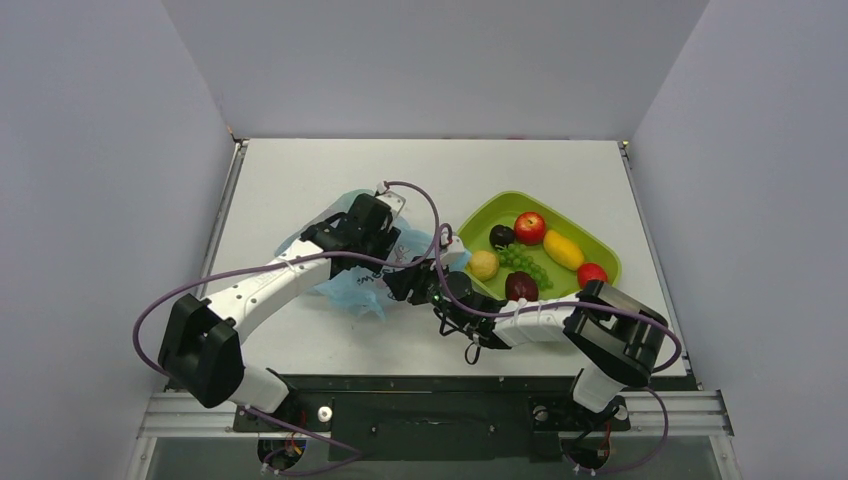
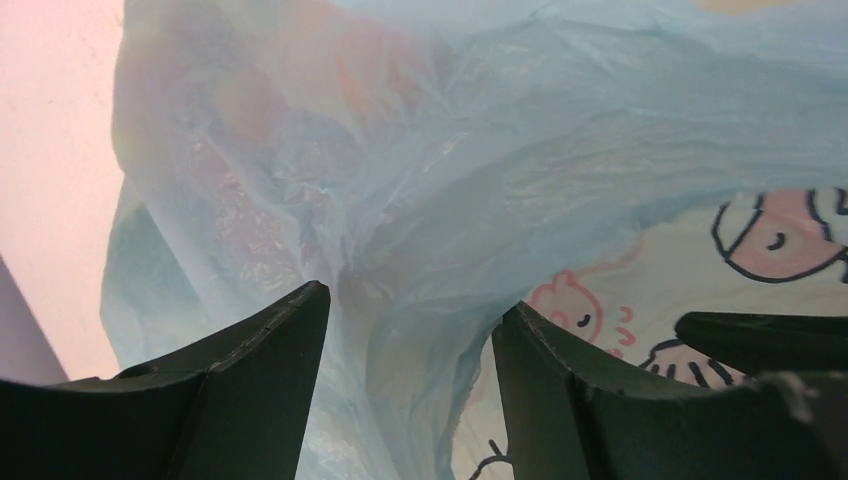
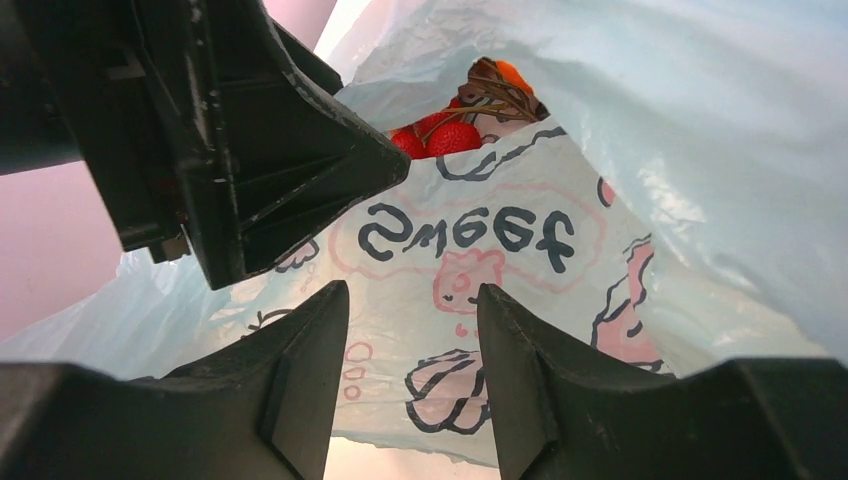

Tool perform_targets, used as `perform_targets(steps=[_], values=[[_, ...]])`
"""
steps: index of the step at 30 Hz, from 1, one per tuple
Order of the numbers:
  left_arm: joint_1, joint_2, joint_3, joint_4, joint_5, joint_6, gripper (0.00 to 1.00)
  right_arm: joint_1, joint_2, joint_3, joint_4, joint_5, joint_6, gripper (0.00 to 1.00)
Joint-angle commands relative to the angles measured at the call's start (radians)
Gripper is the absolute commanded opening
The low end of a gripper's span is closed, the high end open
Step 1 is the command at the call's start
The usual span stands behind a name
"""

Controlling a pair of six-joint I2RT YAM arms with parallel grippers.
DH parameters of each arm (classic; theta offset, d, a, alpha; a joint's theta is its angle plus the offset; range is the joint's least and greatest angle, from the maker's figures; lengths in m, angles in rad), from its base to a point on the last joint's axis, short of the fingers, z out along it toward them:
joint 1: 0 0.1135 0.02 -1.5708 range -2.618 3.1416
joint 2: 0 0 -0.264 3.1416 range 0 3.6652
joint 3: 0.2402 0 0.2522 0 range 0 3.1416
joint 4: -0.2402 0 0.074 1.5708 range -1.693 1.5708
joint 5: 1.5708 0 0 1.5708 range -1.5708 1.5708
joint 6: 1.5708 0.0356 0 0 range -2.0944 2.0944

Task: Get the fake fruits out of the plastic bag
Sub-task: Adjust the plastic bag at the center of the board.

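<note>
Crumpled light-blue, cartoon-printed plastic bag [image 1: 355, 295] lies mouth open — red fruit cluster [image 3: 437, 136] and orange [image 3: 512, 72] still inside.

We read one word, in dark letters inside a pink outline on the plastic bag [image 3: 470, 235]. It looks like "Sweet", flipped top to bottom in the right wrist view. No other text is legible.

Light: we see bright, even overhead | shadows: faint on tabletop [image 1: 300, 190] | wrist views: pink cast, plastic bag [image 2: 450, 150] softly blurred
</note>
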Motion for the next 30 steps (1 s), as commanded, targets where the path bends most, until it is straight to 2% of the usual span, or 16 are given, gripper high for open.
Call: perform_targets(steps=[1, 3, 5, 7, 10, 11, 17, 21, 25, 30], values=[[-0.011, 0.016, 0.005, 0.054, -0.123, 0.023, 0.58, 0.001, -0.015, 0.012, 0.066, 0.007, 0.011, 0.46], [-0.018, 0.040, 0.015, 0.039, -0.184, 0.014, 0.57, 0.006, -0.007, 0.025, 0.063, 0.009, 0.009, 0.47], [-0.019, 0.043, 0.023, 0.033, -0.226, 0.004, 0.47, 0.013, 0.005, 0.040, 0.059, 0.010, 0.007, 0.47], [-0.018, 0.019, 0.021, 0.043, -0.233, -0.001, 0.32, 0.025, 0.020, 0.065, 0.045, 0.008, 0.005, 0.47], [-0.016, -0.068, -0.014, 0.085, -0.194, 0.010, 0.04, 0.041, 0.042, 0.110, 0.018, -0.002, 0.001, 0.47], [-0.015, -0.090, -0.024, 0.111, -0.184, 0.013, 0.01, 0.045, 0.046, 0.131, 0.012, -0.008, 0.000, 0.46], [-0.012, -0.253, -0.132, 0.235, -0.083, 0.012, 0.00, 0.062, 0.051, 0.210, 0.007, -0.049, -0.016, 0.43], [0.016, -0.328, -0.173, 0.310, -0.073, -0.049, 0.00, 0.086, 0.085, 0.252, 0.097, -0.130, -0.078, 0.42], [0.035, -0.345, -0.191, 0.361, -0.022, -0.098, 0.00, 0.126, 0.163, 0.281, 0.177, -0.207, -0.128, 0.40], [0.042, -0.334, -0.190, 0.367, -0.066, -0.128, 0.00, 0.220, 0.256, 0.245, 0.235, -0.193, -0.170, 0.38]])
